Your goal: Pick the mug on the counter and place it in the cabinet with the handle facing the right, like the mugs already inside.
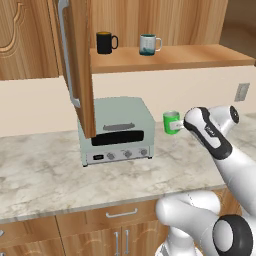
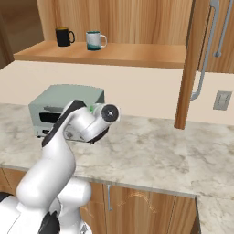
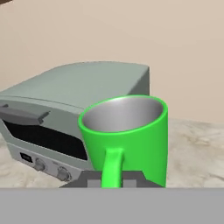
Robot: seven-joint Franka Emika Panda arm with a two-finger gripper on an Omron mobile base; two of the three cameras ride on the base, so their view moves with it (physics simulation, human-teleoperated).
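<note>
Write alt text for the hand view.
A bright green mug stands upright close to the camera, its handle facing the lens, empty inside. Behind it to the left sits a pale green toaster oven on the marbled counter.

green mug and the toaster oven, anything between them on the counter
Nothing: in the left base view only bare counter separates the mug from the toaster oven.

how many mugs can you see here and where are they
3. The black mug and the teal-and-white mug stand on the cabinet shelf; the green mug is by the toaster oven, above the counter.
</note>
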